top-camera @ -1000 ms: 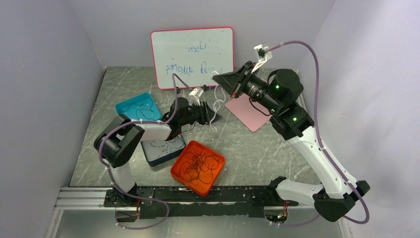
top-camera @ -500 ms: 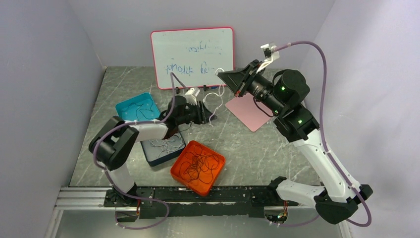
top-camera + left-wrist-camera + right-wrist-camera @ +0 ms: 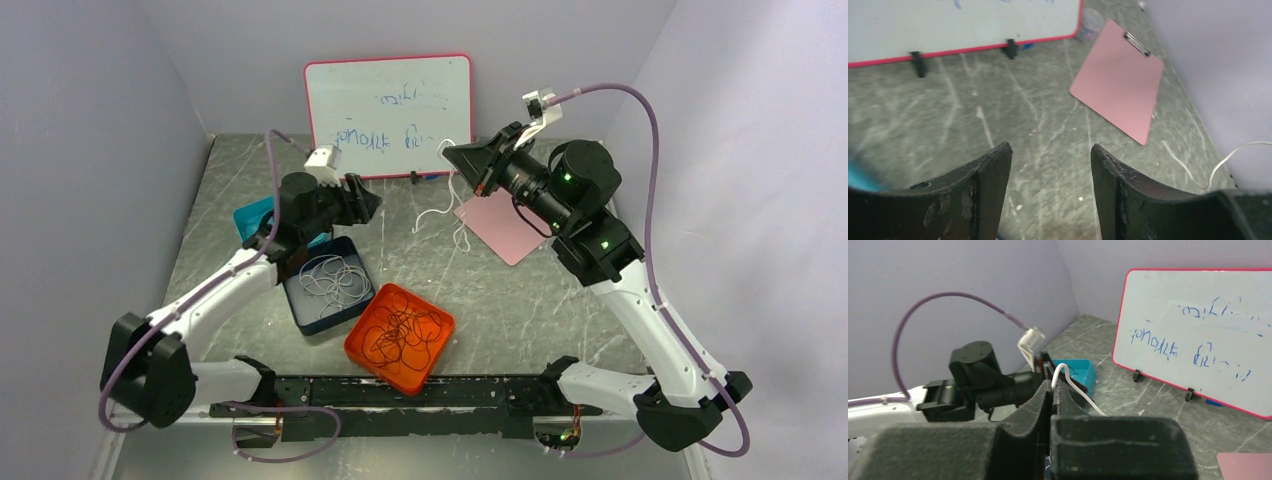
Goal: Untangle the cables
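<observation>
Three trays on the table [image 3: 520,300], close together on the left side. In the orange tray [image 3: 375,368], nearest the arms, a big messy heap of black cables [image 3: 402,333], all looped over each other. In the dark blue tray [image 3: 340,315], touching the orange one at a corner, a few white cables [image 3: 330,279] in loose round loops, spread flat on the bottom. Behind that, a teal tray [image 3: 252,216], mostly hidden by the left arm, so hard to tell what is inside. Right gripper [image 3: 1053,390] up in the air near the whiteboard [image 3: 390,110], both fingers pressed tight together, with one white cable [image 3: 1068,374] pinched between the tips. A little loop of that cable sticking up over the fingers, the rest hanging down in the air in loose curves. Left gripper [image 3: 1050,165] held above the far corner of the dark blue tray, well away from the hanging cable, pointing toward the middle of the table. Fingers apart, with a clear gap and only bare table showing in between. Nothing held and nothing touched by that gripper
</observation>
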Robot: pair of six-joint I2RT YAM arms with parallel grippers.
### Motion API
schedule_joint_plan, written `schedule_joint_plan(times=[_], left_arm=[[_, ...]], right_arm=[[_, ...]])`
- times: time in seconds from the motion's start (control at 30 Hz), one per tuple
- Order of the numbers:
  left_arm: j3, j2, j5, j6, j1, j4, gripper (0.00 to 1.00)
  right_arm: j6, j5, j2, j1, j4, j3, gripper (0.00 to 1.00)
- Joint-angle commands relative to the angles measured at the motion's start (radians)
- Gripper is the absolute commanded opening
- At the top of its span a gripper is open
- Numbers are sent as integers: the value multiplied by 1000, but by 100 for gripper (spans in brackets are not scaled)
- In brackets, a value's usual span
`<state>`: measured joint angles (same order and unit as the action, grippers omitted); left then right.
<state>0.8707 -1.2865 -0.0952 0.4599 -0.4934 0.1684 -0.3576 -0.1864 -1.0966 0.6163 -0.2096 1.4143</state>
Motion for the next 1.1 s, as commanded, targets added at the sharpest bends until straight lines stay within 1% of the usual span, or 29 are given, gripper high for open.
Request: schedule_joint_plan(times=[0.0,0.13,0.27,0.43,0.57,0.77,0.8,1.07], left_arm=[[4,123,123,-82,45,-196,66],[33,235,226,-143,50,-358,67],[34,356,339,-164,50,-493,69],[14,507,470,-160,50,-630,70],[-5,594,560,-137,50,-679,70],[-27,696,707,-102,50,-738,69],[-34,712,720,-68,50,-742,70],[-59,782,780,-22,50,-789,69]], right_arm=[[27,9,-12,-7,-14,8,0],[31,-27,-46,-5,-36,22,0],[49,-43,-91,-3,-75,39,0],[57,-24,-136,24,-85,55,0],[91,36,-189,90,-109,108,0],[125,117,-269,220,-117,189,0],[128,121,-283,240,-114,203,0],[144,106,-405,356,-83,327,0]])
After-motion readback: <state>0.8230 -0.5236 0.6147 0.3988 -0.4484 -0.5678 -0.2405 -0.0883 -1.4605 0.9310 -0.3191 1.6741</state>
